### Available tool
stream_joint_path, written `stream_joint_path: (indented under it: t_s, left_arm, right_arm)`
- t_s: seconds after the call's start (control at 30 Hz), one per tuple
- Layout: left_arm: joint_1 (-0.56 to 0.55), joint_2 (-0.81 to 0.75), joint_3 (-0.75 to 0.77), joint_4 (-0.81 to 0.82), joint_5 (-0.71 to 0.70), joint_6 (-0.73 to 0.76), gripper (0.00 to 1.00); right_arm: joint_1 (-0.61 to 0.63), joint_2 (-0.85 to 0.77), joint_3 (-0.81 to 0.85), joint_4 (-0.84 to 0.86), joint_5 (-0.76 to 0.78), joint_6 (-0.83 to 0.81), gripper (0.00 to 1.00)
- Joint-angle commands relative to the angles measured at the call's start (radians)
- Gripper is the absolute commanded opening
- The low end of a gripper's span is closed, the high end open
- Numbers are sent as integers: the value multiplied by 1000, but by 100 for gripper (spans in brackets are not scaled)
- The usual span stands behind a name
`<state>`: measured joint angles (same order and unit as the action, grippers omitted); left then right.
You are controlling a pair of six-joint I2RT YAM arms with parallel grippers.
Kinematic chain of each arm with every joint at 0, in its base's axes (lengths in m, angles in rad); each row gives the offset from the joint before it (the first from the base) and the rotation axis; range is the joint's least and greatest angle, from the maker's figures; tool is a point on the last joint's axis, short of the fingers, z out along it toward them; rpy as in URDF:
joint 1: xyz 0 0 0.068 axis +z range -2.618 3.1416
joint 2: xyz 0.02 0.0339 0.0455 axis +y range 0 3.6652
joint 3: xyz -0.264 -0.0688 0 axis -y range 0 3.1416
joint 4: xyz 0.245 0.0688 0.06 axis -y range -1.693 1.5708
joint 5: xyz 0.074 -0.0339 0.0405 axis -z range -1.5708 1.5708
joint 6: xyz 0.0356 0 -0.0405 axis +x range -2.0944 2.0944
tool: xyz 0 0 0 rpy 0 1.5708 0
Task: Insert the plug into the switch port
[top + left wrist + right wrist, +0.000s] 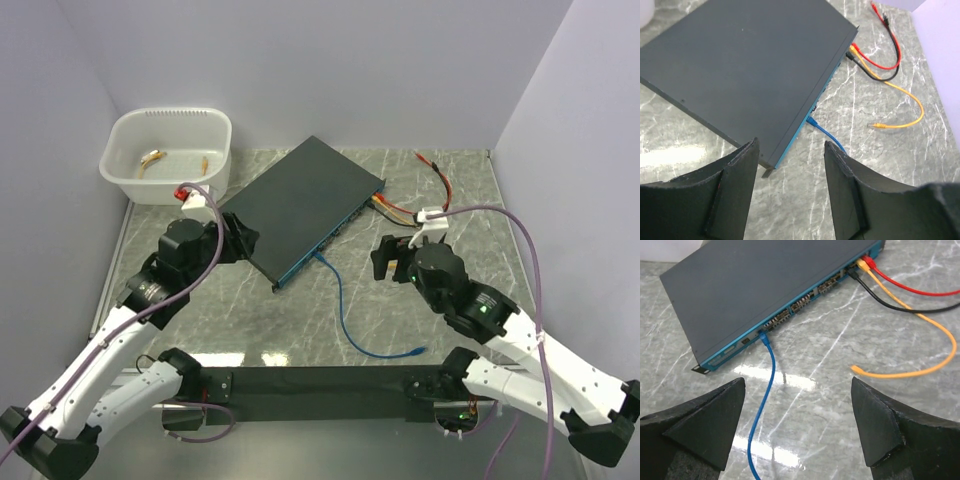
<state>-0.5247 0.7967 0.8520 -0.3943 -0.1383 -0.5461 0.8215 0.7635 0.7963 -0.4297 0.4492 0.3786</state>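
Note:
The switch (300,205) is a flat black box lying aslant mid-table, its teal face (790,310) turned toward the right arm. A blue cable (767,385) runs over the marble, and its plug (763,338) sits in a switch port (761,333) near the left end of the face; the plug (811,121) also shows in the left wrist view. My right gripper (797,385) stands open a little in front of that face, with nothing between its fingers. My left gripper (790,147) is open by the switch's near corner (769,167), holding nothing.
Red (910,287), black (890,300) and yellow (920,325) cables are plugged in at the face's far right end. The yellow cable's loose end (856,370) lies on the table. A white tub (168,155) stands back left. The blue cable's free end (415,350) lies near the front.

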Motion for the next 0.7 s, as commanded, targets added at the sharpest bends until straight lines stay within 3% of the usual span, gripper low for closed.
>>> stream_joint_path:
  t_s: [0.0,0.47,0.67]
  left_arm:
    - [0,-30,-5,11,-18,46,60]
    - [2,-79,-18,8,-50,43,60]
    - [2,-93,-21,15,-64,41,60]
  right_arm:
    - [2,-50,-28,-23,37,25,93]
    - [2,-73,-32,-24,23,51,93]
    - [5,-111,-55,45,-64,-6,94]
